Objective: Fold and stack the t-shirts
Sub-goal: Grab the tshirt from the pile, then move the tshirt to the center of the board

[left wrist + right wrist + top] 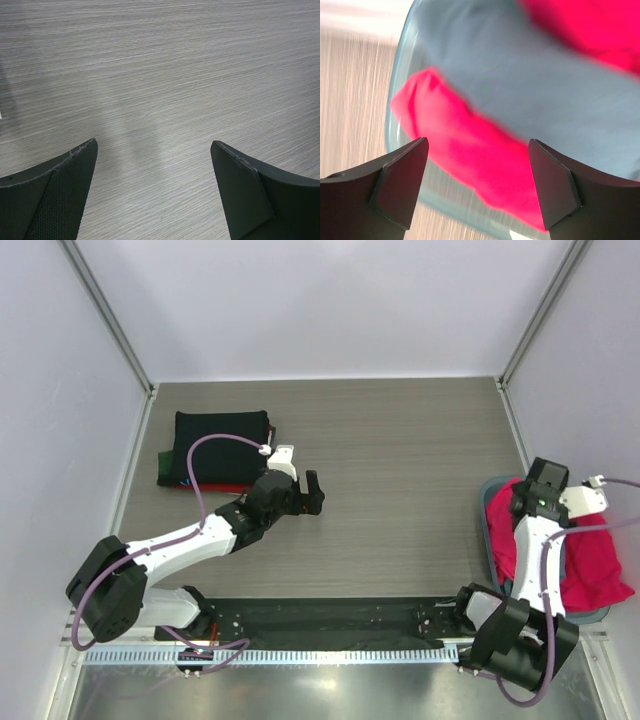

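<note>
A folded stack of t-shirts lies at the back left of the table, a black one (220, 440) on top and a dark red one (222, 488) showing under its front edge. My left gripper (313, 493) is open and empty, just right of the stack, over bare table (160, 100). A bright pinkish-red t-shirt (590, 570) lies crumpled in a grey-blue bin (484, 525) at the right edge. My right gripper (527, 502) is open and hovers over the bin; its wrist view shows the red cloth (470, 160) between the fingers, over grey-blue cloth (520, 85).
White walls with metal frame posts close the table at the back and both sides. A black mat (330, 625) and a metal rail (300, 655) run along the near edge by the arm bases. A purple cable (215, 445) loops over the stack.
</note>
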`<state>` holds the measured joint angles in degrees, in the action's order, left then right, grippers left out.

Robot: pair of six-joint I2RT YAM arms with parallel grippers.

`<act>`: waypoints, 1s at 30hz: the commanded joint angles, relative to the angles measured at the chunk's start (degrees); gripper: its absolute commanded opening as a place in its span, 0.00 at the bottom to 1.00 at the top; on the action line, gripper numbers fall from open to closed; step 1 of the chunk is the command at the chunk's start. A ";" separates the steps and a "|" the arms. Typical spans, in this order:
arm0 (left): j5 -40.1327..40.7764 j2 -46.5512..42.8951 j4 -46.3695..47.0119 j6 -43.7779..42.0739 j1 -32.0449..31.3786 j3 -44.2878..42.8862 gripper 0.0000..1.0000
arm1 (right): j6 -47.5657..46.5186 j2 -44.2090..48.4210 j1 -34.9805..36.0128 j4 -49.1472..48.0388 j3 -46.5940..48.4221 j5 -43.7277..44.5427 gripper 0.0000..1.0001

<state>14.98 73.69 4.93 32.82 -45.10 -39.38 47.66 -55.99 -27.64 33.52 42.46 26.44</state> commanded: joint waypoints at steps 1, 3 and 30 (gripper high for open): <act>0.92 -0.92 1.58 0.14 0.10 -1.14 0.94 | 3.83 -2.80 6.27 0.76 0.08 1.76 0.87; 1.28 -1.18 1.23 0.05 0.10 -1.14 0.94 | 6.64 -6.39 7.51 1.29 -0.44 1.00 0.88; 2.07 0.31 1.05 -0.39 0.10 -1.67 0.94 | -4.23 -8.69 27.63 9.20 44.68 -9.27 0.01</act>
<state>15.68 73.78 4.86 32.75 -45.10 -39.38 47.86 -62.17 -2.02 43.79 78.74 25.82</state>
